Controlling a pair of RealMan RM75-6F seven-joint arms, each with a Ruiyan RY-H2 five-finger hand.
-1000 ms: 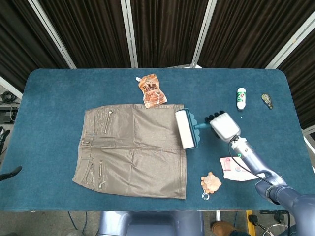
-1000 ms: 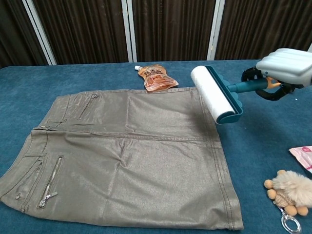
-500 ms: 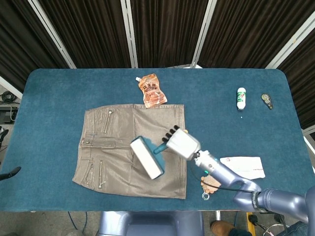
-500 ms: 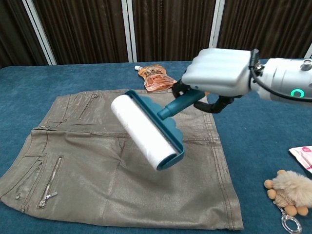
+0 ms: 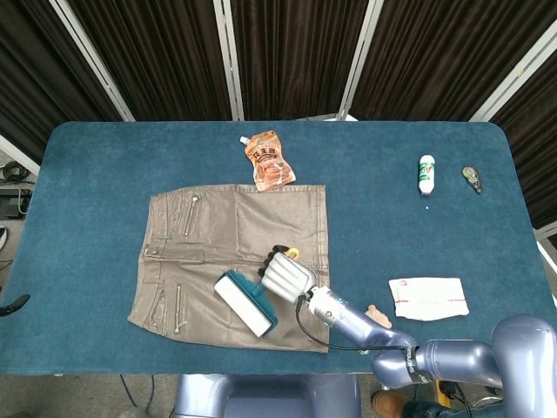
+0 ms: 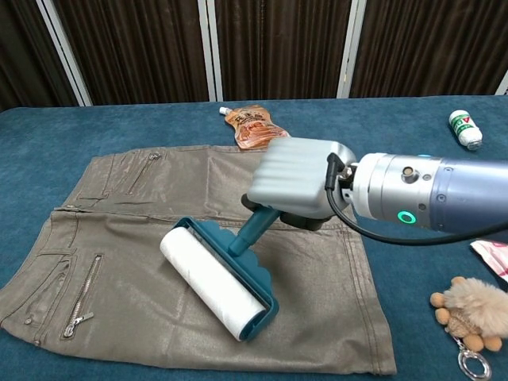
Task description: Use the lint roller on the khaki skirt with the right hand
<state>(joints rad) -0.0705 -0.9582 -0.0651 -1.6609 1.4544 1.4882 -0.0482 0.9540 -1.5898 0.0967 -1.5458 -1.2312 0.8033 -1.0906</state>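
The lint roller (image 6: 214, 282) is held by its teal handle in the right robot hand (image 6: 298, 182) and is seen laid against the lower middle of the khaki skirt (image 6: 143, 238), which lies flat on the table (image 6: 413, 151). The rolling step is judged to be in hand. A steady stroke farther across the cloth, with contact kept, is called for next; the left robot hand is just seen at the left edge.

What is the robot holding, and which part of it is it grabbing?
The right hand holds the lint roller by its teal handle, with the white roll down on the khaki skirt. The left hand is just in view at the left edge.
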